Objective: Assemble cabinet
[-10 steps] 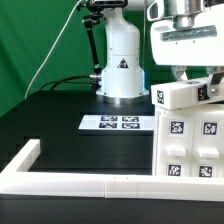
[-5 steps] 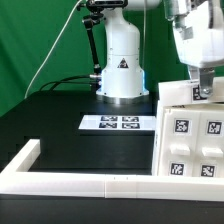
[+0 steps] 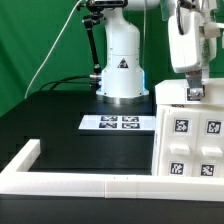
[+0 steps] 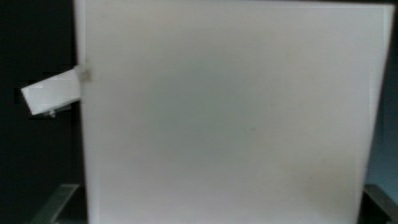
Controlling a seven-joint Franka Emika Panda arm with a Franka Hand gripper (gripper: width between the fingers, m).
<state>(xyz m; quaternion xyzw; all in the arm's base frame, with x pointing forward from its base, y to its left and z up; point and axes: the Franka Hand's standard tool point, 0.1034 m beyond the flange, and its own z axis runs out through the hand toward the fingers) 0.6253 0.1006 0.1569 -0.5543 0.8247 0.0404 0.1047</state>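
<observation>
The cabinet (image 3: pixel 188 140) is a white box with black-and-white tags on its front, standing at the exterior view's right. A white top panel (image 3: pixel 172 95) lies along its upper edge. My gripper (image 3: pixel 195 92) comes down from above onto this panel, with its fingers at the panel's top. In the wrist view the panel (image 4: pixel 228 110) fills almost the whole picture and spans the gap between the two dark fingers (image 4: pixel 57 205) at its edges, so the gripper looks shut on it. A small white part (image 4: pixel 54 92) sticks out beside the panel.
The marker board (image 3: pixel 118 123) lies flat on the black table in front of the white robot base (image 3: pixel 121 62). The long white rail frame (image 3: pixel 80 184) borders the table's near side. Green backdrop behind.
One second ago the gripper held the top panel tilted above the cabinet. It has since turned it into line with the cabinet's upper edge.
</observation>
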